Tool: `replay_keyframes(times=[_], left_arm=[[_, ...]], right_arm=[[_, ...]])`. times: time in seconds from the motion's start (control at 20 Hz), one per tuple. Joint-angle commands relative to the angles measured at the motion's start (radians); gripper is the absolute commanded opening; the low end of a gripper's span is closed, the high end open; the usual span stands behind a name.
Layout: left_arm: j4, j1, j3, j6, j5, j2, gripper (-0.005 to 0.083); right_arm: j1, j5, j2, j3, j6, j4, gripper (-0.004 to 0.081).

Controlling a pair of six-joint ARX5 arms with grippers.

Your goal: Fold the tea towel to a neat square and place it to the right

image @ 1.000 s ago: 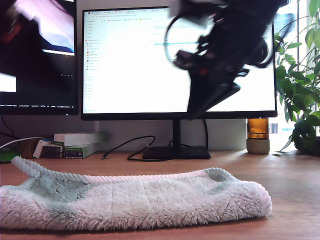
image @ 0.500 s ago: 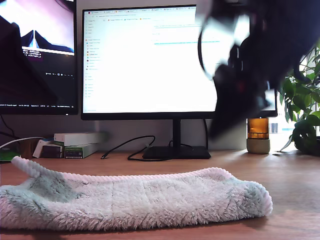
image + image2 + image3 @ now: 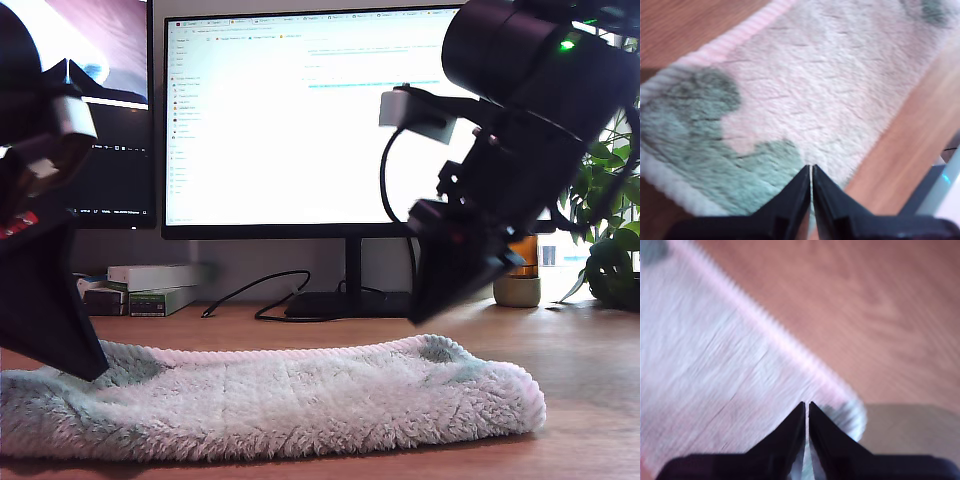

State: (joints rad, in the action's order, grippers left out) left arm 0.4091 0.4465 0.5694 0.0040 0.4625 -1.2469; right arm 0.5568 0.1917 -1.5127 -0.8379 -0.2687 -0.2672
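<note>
Tea towel (image 3: 300, 400): laid flat along the near part of the wooden table (image 3: 590, 400), stretched from the exterior view's left edge to right of centre. Its fluffy off-white pile is seen with pale green patches near both ends, and a ribbed corded edge is seen along the far side.

My first gripper (image 3: 811, 170): seen at the exterior view's left (image 3: 95, 372), tilted down, its tip brought to the towel's end there. In the first wrist view the tip is set over a green patch of the towel (image 3: 815, 90), close to the plain edge. Whether cloth is touched cannot be told.

First claw: the jaws are pressed together – only a hairline slit is seen, and no cloth is pinched.

My second gripper (image 3: 806, 405): held in the air at the exterior view's right (image 3: 420, 315), above the towel's other end and clear of it. In the blurred second wrist view the towel's (image 3: 715, 390) rounded corner is seen just past the tip, with bare table (image 3: 865, 315) beyond.

Second claw: the jaws are together – nothing is held.

Behind the towel: a large monitor (image 3: 280, 120) with a white page, a second screen (image 3: 115, 150) at the exterior view's left, stacked boxes (image 3: 150, 285), a black cable (image 3: 250, 295), an amber jar (image 3: 517, 275) and a leafy plant (image 3: 605, 200).
</note>
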Motion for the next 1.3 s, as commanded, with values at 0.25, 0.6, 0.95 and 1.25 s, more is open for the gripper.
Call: replay_keyframes(times=[0.25, 0.6, 0.95, 1.25], left_arm=[[0.048, -0.050, 0.029, -0.008, -0.019, -0.087, -0.0021], [0.060, -0.050, 0.042, -0.016, -0.099, -0.163, -0.0021], [-0.019, -0.052, 0.058, 0.012, -0.198, -0.268, -0.0021], [0.010, -0.054, 0.150, 0.100, -0.245, -0.362, -0.0021]], right_arm=[[-0.010, 0.046, -0.145, -0.120, -0.073, -0.113, -0.0007], [-0.014, 0.040, -0.182, -0.150, -0.094, -0.218, -0.0007], [-0.009, -0.001, -0.219, -0.150, -0.034, -0.258, -0.0007], [0.007, -0.098, -0.219, -0.150, -0.002, -0.354, -0.0007]])
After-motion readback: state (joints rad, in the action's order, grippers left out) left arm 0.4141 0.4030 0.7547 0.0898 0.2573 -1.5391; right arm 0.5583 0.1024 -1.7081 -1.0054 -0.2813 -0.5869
